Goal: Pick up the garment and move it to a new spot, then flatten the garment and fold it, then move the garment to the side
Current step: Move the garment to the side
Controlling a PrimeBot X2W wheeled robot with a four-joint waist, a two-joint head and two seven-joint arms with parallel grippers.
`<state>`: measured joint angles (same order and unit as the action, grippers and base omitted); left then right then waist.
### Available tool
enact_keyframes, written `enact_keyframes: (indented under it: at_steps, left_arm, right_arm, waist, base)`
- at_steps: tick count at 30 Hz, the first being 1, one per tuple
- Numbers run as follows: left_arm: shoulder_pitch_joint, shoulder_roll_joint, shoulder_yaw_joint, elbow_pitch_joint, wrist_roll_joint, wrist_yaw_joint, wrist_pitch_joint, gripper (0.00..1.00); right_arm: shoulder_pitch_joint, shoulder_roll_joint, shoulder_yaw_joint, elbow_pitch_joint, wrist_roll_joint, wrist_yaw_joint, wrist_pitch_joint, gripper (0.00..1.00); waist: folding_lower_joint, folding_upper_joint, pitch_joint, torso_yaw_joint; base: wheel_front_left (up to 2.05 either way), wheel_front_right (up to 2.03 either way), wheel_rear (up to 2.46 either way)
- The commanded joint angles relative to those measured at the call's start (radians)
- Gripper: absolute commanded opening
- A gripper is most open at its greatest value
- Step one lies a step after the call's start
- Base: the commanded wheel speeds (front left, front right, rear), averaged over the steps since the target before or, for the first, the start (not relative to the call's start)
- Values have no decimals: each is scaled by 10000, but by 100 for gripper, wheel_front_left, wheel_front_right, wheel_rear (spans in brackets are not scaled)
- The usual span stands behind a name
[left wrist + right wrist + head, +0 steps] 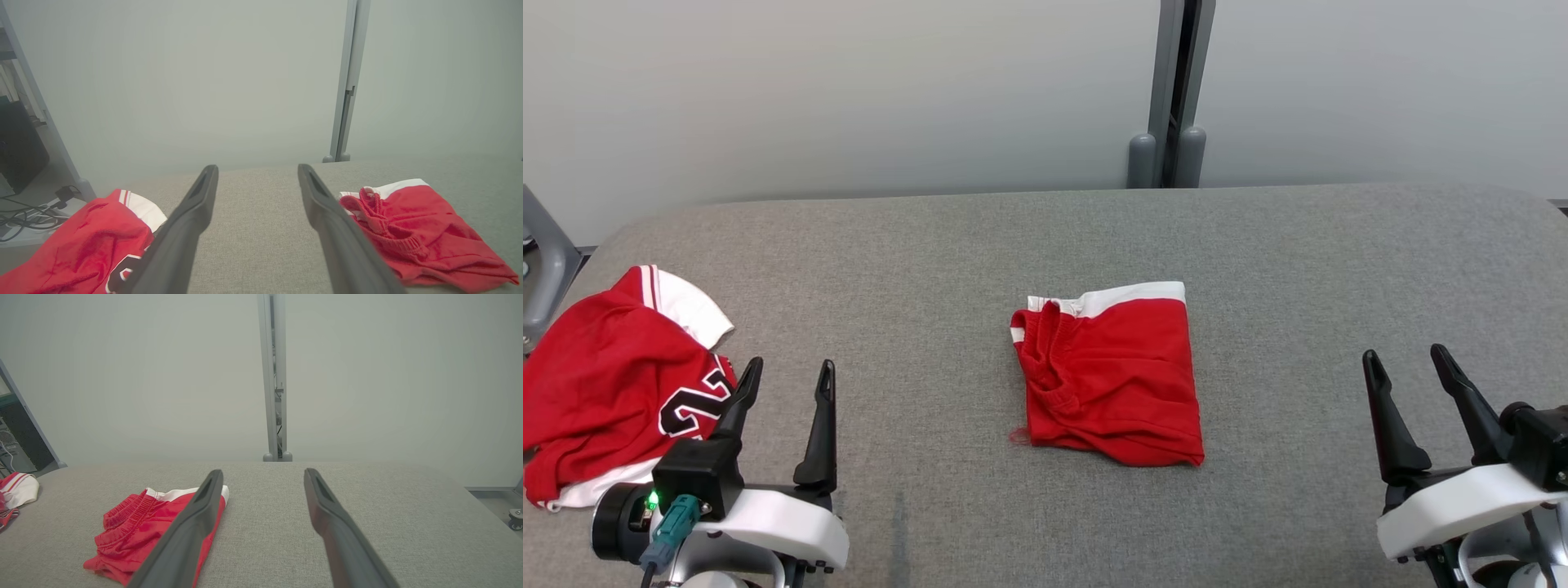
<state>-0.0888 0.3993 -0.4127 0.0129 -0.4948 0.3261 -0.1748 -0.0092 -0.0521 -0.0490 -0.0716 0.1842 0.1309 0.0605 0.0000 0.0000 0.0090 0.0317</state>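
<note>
Seemingly shorts (1111, 376) sit folded on worktop (1298, 269), my left gripper (791, 365) & right gripper (1404, 353) fingers released, empty, so I reckon only moving aside remains.

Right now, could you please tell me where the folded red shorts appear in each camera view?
Head view: the red shorts lie at the centre of the grey table.
Left wrist view: lower right.
Right wrist view: lower left of centre.
Shared landmark: the grey post standing behind the table's far edge, seen upper right of centre in the left wrist view and top centre in the right wrist view.
</note>
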Motion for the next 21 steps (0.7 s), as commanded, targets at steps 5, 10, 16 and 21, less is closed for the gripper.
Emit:
enact_keyframes:
  at_steps: [5, 10, 16, 21]
  left_arm:
    - [-82, 28, -51, 126, -65, -50, 41, 100]
    - [-156, 1, -109, 163, -52, -47, 44, 100]
    - [-218, -22, -146, 159, -55, 1, 25, 100]
    - [-285, -1, -175, 103, -8, 28, 19, 100]
  right_arm:
    - [60, -12, 1, 24, -52, -3, 70, 100]
    - [16, -7, 13, 61, -51, -3, 86, 100]
    - [-61, -6, -6, 132, 3, -3, 98, 100]
    - [-174, -3, -63, 211, -4, -3, 58, 100]
  waist:
    - [0, 0, -14, 25]
    - [0, 0, -26, 32]
    - [0, 0, -5, 57]
    - [0, 0, 78, 132]
  base:
    - [0, 0, 0]
    - [0, 0, 0]
    - [0, 0, 0]
    - [0, 0, 0]
